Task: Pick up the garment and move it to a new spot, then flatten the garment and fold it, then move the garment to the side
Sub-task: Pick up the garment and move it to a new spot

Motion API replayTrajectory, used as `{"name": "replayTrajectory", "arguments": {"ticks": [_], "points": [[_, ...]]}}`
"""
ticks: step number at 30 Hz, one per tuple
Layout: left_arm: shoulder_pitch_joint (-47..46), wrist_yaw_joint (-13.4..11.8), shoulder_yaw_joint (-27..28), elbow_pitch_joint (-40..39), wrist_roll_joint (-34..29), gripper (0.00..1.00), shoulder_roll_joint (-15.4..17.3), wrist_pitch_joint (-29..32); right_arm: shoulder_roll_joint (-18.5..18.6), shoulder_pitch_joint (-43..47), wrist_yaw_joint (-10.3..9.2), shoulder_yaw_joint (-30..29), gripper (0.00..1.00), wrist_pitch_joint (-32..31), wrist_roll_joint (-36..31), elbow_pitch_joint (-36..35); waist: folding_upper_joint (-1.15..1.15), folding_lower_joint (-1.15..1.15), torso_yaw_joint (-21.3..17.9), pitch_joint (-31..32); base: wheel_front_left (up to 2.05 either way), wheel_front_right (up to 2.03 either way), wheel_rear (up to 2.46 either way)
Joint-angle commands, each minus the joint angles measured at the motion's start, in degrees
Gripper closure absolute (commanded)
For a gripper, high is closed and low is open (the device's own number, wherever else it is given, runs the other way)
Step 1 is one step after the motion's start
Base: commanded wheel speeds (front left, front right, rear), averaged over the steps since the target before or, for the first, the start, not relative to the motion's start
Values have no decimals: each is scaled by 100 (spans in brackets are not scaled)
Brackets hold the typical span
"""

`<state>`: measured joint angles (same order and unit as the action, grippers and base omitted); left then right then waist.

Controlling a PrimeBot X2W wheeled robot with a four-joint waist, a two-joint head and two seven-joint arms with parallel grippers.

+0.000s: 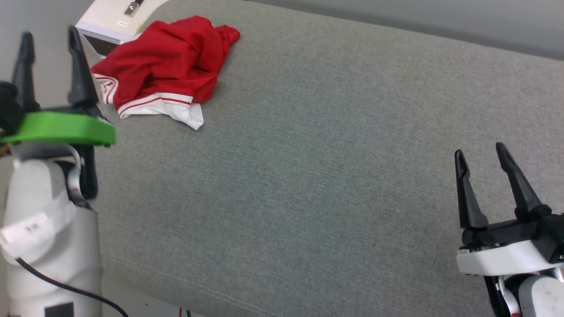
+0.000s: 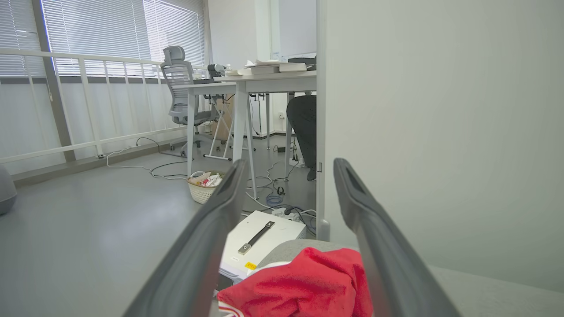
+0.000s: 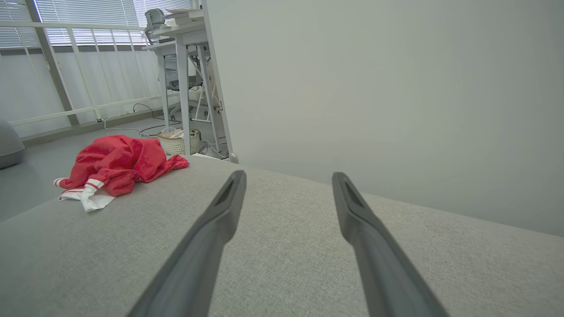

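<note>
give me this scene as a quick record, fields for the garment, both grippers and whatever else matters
garment: red with white striped sleeve, crumpled in a heap, not flattened or folded
location: far left corner of the grey padded surface
left gripper: open, empty, close to the garment, not touching it
right gripper: open, empty, over bare surface, far from the garment
nearby: white box just past the garment
task stage: not yet picked up

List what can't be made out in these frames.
Crumpled red soft-fabric T-shirt with white sleeves: collar lost in its own folds, head view; bottom edge cuts it, left wrist view.
White flat box with metal handle: yellow label too small to read, left wrist view.
Pale woven basket: contents too small, left wrist view.
</note>
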<state>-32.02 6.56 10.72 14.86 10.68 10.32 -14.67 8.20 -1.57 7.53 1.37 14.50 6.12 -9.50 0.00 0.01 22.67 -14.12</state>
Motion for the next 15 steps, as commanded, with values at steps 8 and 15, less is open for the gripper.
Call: {"name": "replayTrajectory", "arguments": {"ticks": [8, 15], "points": [[-1727, 89, -681, 1366, 1328, 0, 976, 881, 293, -440, -4, -52, 0, 50, -40, -422, 0, -1, -704, -1172, 0, 0, 0], [-2619, 91, -1389, 2154, 2913, 0, 1651, 3487, 472, -611, -4, -134, 0, 50, -56, -677, 0, -1, -868, -1701, 0, 0, 0]]}}
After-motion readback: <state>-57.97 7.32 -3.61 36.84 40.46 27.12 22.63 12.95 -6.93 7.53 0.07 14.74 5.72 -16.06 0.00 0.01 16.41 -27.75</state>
